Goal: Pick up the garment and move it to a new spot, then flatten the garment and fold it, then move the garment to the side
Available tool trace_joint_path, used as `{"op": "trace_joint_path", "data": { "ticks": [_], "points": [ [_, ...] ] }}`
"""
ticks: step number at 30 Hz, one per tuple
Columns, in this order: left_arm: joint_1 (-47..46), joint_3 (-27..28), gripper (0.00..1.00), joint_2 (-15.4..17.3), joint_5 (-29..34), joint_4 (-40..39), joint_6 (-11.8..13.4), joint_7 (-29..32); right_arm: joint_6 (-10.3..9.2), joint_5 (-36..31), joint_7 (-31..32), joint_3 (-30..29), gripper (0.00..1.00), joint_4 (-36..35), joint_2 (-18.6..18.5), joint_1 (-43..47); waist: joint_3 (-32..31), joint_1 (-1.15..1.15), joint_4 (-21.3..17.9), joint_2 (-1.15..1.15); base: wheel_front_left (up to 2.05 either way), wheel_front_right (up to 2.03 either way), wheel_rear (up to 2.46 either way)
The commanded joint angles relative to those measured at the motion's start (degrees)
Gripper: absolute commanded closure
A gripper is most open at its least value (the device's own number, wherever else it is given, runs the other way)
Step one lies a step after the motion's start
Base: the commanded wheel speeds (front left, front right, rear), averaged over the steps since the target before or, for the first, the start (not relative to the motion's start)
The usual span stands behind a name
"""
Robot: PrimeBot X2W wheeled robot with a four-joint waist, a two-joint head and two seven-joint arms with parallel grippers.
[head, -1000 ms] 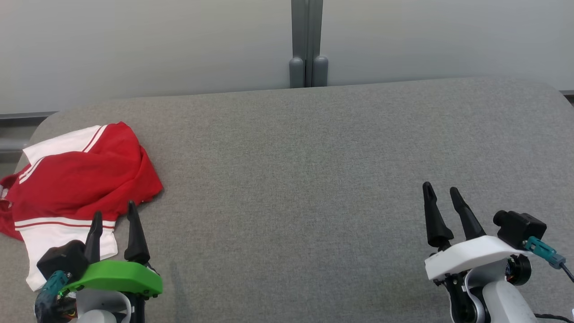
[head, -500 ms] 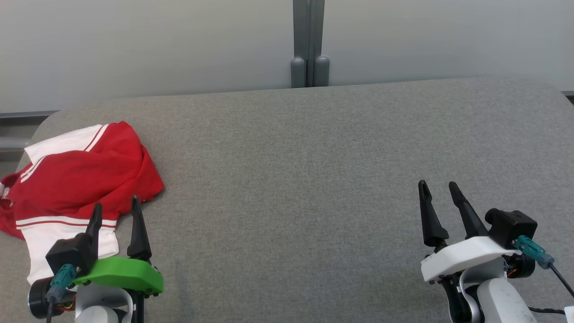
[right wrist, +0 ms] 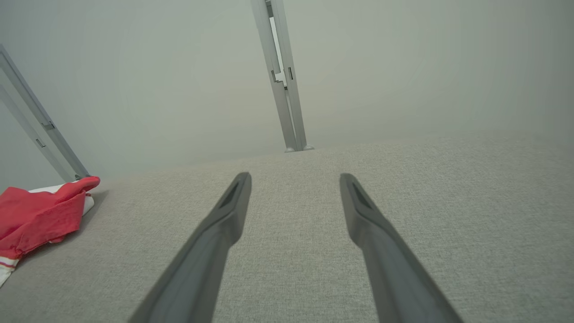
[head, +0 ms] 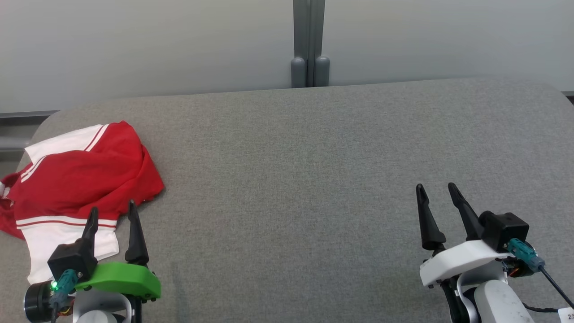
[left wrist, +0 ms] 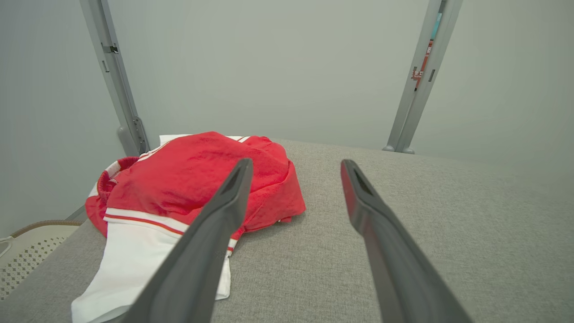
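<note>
Both wrists have rolled slightly, yet my left gripper [head: 111, 210] and right gripper [head: 435, 188] stay spread and empty; the soft, light garment [head: 85, 175] lies crumpled just ahead-left of the left one, so I'd pinch its near red fold.

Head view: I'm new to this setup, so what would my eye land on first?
The crumpled red-and-white garment at the far left, vivid against the grey surface. Then the left gripper on its green mount, jaws open by the garment, and the right gripper, open, lower right.
</note>
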Motion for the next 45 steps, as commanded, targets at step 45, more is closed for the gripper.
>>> {"op": "trace_joint_path", "data": {
  "ticks": [45],
  "points": [
    [0.5, -0.6, 0.00, 1.7, 3.2, -0.7, 2.0, 0.3, 0.01, -3.1, -1.1, 1.0, 0.00, 1.2, -0.3, -0.4, -0.7, 0.00, 1.5, 0.00, 0.00, 0.00, 0.00]
  ]
}}
